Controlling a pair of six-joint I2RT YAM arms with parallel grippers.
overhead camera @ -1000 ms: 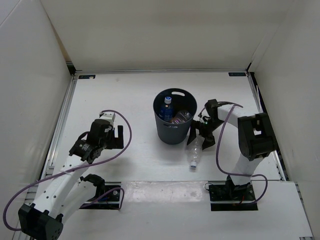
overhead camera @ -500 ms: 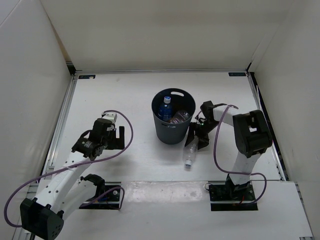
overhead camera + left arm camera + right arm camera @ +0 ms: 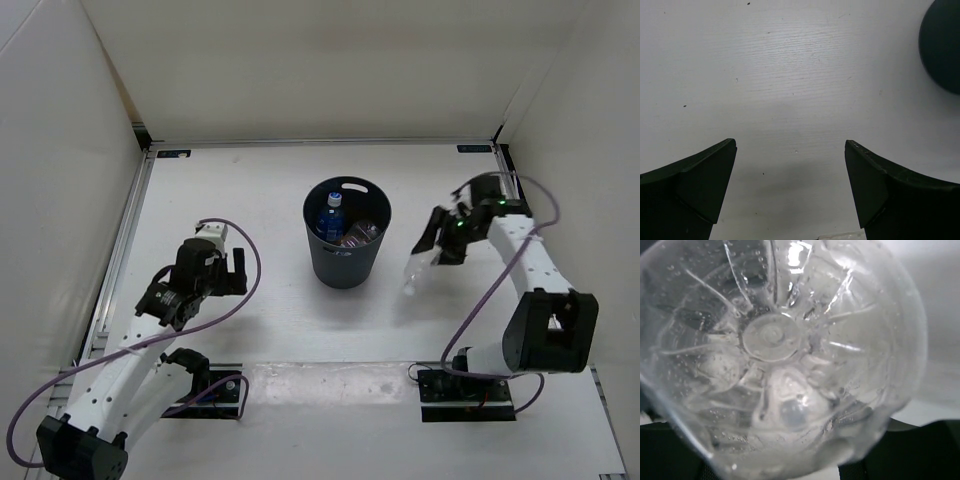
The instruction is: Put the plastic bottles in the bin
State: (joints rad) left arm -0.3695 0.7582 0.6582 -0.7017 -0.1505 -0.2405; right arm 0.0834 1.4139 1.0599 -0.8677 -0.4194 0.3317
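- Seemingly past the halfway mark: at the centre of the top view, inside the bin (image 3: 345, 264), a blue-labelled bottle (image 3: 333, 214) standing at the left and a second bottle (image 3: 361, 233) lying beside it. Anything under them, the orange one included, hidden.
- Right of the bin and apart from it, apparently lifted off the table (image 3: 250, 190): the plain clear bottle (image 3: 413, 276), hanging cap-down from the right gripper (image 3: 439, 244), clamped at its base end. Ribbed bottom filling the right wrist view (image 3: 775, 340).
- At the left of the frame, well apart from the bin: the left gripper (image 3: 232, 272), spread wide, nothing between its fingers (image 3: 700, 175) but bare table.
- No bottle seen lying on the table.
- Left to do, probably: carrying this bottle over the rim and dropping it in.
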